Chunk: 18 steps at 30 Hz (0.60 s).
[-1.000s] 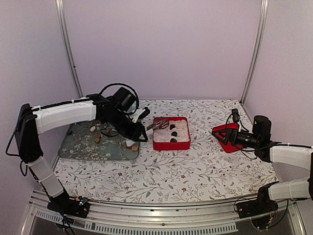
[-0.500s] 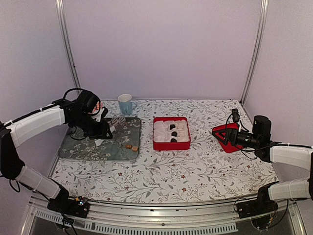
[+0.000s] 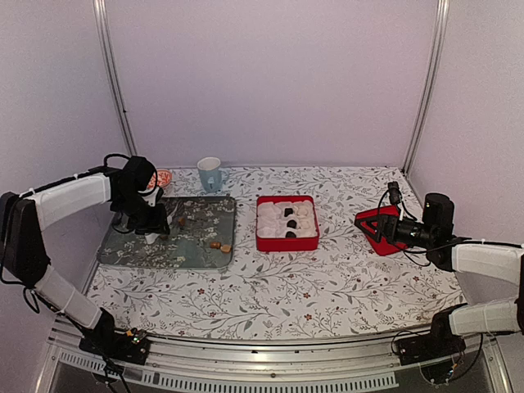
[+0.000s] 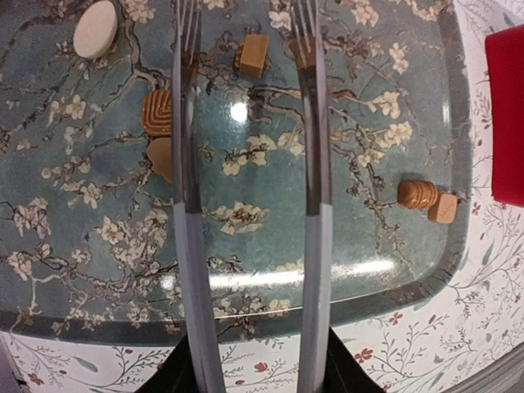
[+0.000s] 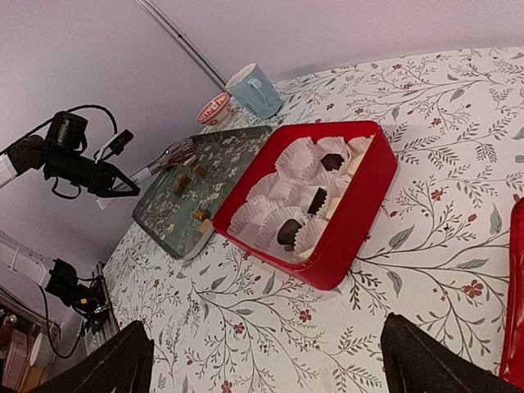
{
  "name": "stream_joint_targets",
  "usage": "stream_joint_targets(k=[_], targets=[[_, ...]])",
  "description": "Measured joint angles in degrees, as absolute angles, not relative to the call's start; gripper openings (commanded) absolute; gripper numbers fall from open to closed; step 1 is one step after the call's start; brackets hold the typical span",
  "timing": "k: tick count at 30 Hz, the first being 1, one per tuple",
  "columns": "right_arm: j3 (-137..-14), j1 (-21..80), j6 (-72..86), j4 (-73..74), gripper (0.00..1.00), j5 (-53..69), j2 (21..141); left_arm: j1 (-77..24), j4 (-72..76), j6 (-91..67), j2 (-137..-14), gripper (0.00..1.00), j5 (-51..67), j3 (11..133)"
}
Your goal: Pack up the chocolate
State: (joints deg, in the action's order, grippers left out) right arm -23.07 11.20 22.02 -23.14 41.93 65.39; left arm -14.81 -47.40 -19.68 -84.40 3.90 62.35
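Several loose chocolate pieces lie on the teal flowered tray (image 4: pixel 270 246): a whitish oval (image 4: pixel 95 29), a tan block (image 4: pixel 252 56), a ridged brown one (image 4: pixel 155 112), and a brown and tan pair (image 4: pixel 417 195) near the right rim. My left gripper (image 4: pixel 255 372) is shut on metal tongs (image 4: pixel 184 123). Their arms stand apart over the tray with nothing between the tips. The red box (image 3: pixel 287 242) holds white paper cups, three with dark chocolate (image 5: pixel 288 232). My right gripper (image 5: pixel 270 368) is open and empty, low over the cloth right of the box.
A red lid (image 3: pixel 375 225) rests by the right gripper. A blue mug (image 3: pixel 210 173) and a small pink bowl (image 3: pixel 162 178) stand behind the tray. Metal frame posts rise at both back corners. A flowered cloth covers the table.
The left arm swung left from beside the red box back over the tray's left part, tongs empty. The right arm has not moved.
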Motion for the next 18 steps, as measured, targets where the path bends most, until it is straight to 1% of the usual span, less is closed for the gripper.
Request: stream_joint_targets(k=[8, 18], targets=[[-23.1, 11.2, 22.0, -23.1, 0.99, 41.9, 65.4, -14.8, -47.2, -17.6, -88.9, 0.37, 4.2, 62.3], [-23.1, 11.2, 22.0, -23.2, 0.99, 41.9, 65.8, -14.8, -46.3, -16.4, -90.8, 0.28, 5.7, 62.3]])
